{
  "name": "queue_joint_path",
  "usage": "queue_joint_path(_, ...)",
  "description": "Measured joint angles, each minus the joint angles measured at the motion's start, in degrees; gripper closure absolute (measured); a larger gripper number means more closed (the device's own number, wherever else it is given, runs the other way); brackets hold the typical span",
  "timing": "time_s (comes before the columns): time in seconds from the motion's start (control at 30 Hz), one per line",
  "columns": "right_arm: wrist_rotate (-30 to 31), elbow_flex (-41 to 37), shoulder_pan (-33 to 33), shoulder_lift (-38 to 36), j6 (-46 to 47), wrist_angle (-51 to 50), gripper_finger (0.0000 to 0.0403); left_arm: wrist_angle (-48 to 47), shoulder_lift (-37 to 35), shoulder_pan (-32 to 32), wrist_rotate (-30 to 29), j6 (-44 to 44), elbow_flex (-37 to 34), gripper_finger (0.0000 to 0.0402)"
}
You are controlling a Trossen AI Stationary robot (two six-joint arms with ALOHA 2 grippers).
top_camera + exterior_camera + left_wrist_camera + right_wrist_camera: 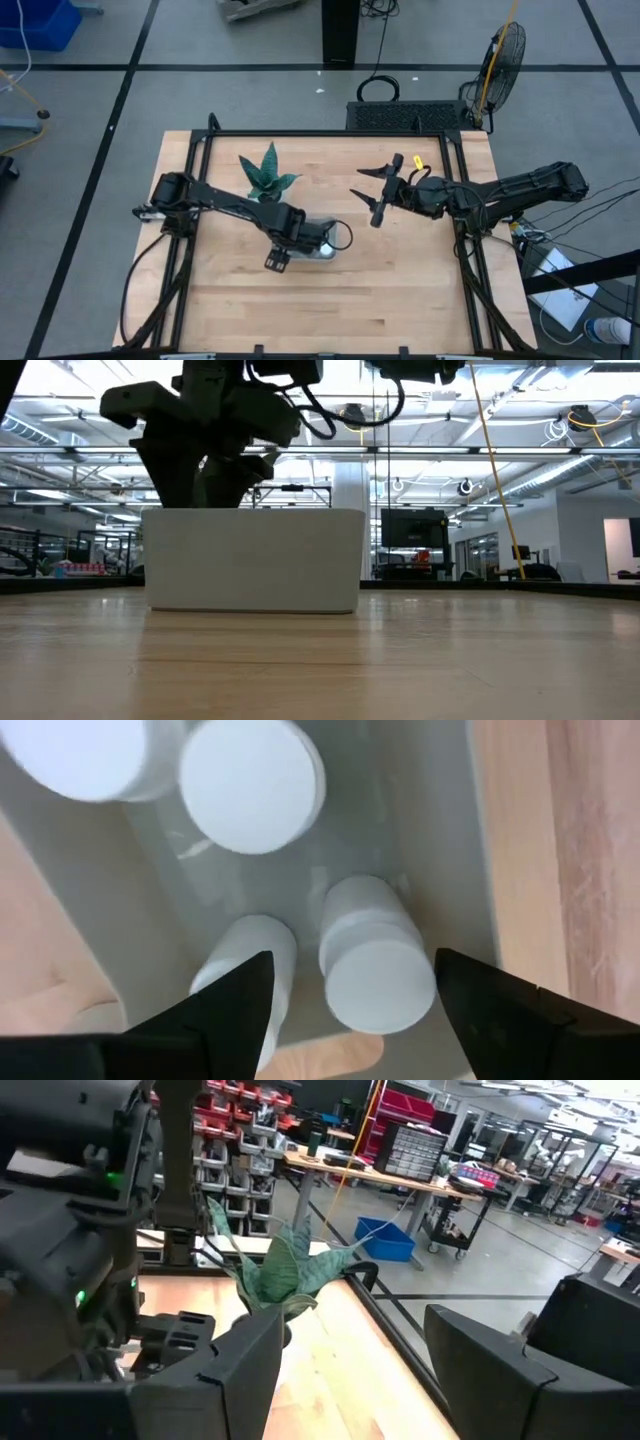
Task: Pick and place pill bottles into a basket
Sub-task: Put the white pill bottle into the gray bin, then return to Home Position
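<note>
Near the end, by the look of it. Inside the basket point(450, 850), four pill bottles in the left wrist view: one point(372, 960) standing between the left gripper's point(350, 995) wide-spread fingers and touched by neither, a second point(245, 945) just beside it, a third point(252, 785) farther along the basket floor, and a fourth point(85, 755) cut off at the picture's edge. A fifth not to be seen anywhere; hidden or outside the view, hard to say which. No bottle visible on the table point(400, 270) around the basket.

From above, left gripper point(320, 245) directly over the basket point(325, 253), which sits just in front of the plant point(267, 175). Right gripper point(375, 190) held up well to the side of the basket, fingers spread wide, nothing between them.

Probably left: account for the fifth bottle, then lift the left arm away from the basket.
</note>
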Motion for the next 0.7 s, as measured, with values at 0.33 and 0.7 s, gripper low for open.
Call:
queue_joint_path(0.33, 0.1, 0.0, 0.0, 0.0, -0.5, 0.5, 0.0167, -1.5, -3.1, -0.3, -0.4, -1.1, 6.3, 0.0117)
queue_joint_path(0.7, -0.1, 0.0, 0.1, -1.4, -2.8, 3.5, 0.0167, -4.5, -15.4, -1.1, -12.5, -5.0, 17.2, 0.0117)
